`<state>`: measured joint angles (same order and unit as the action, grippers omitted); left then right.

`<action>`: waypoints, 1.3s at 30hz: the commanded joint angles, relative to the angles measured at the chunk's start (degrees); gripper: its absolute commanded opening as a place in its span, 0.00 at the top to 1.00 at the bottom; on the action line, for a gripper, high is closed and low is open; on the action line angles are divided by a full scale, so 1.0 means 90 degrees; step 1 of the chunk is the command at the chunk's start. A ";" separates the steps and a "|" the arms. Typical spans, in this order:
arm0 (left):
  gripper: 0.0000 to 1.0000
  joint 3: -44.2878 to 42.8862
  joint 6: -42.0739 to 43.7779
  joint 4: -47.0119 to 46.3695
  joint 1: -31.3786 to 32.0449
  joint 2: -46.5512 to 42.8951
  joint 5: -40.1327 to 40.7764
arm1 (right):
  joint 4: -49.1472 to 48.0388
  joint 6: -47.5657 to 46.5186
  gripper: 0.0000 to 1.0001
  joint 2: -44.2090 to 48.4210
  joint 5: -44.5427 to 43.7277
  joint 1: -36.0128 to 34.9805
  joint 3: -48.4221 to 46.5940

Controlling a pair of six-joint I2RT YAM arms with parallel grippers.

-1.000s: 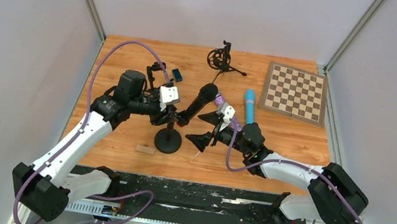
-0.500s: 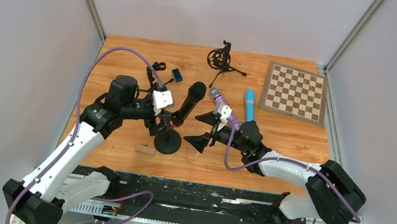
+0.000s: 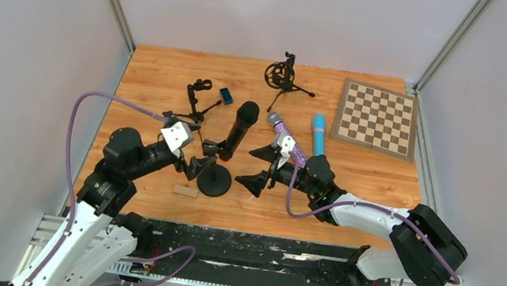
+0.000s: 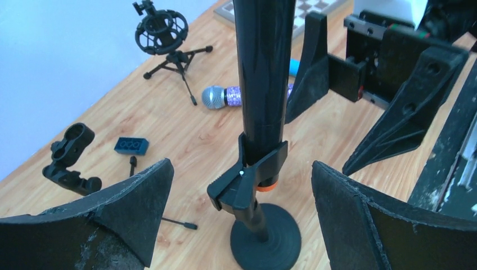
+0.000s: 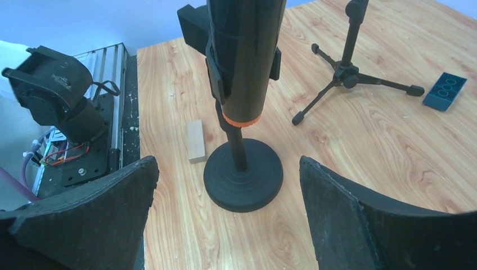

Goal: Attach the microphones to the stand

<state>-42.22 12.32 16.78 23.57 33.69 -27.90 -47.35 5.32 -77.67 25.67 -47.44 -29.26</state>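
Observation:
The black microphone (image 3: 239, 128) with an orange end (image 5: 239, 120) stands tilted in the clip (image 4: 247, 180) of the round-based stand (image 3: 214, 181). My left gripper (image 3: 192, 162) is open just left of the stand, its fingers apart from the clip and touching nothing. My right gripper (image 3: 262, 166) is open to the right of the stand and empty. Behind the right gripper, the purple glitter microphone (image 3: 285, 134) and the light blue microphone (image 3: 319, 135) lie on the table. In the left wrist view the stand's base (image 4: 265, 236) sits between my fingers.
A tripod stand with a shock mount (image 3: 282, 75) stands at the back. A chessboard (image 3: 376, 118) lies at the back right. A small clamp arm (image 3: 197, 99) and a blue brick (image 3: 226, 96) lie at the back left. A wooden block (image 3: 185, 191) lies left of the stand's base.
My left gripper opened, let go at the stand's clip and drew back to the left and up. The black microphone stays in the clip, leaning less to the right. The right arm barely moved.

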 commanded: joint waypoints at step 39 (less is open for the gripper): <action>0.56 0.3190 -0.1115 -0.3970 -0.0042 -0.0206 0.0611 | -0.0178 0.0082 0.04 -0.0507 0.0102 0.0017 -0.0043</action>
<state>-14.20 0.14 -13.76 23.49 32.53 -20.88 -47.16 5.48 -81.67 25.69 -47.42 -28.75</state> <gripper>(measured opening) 0.440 0.956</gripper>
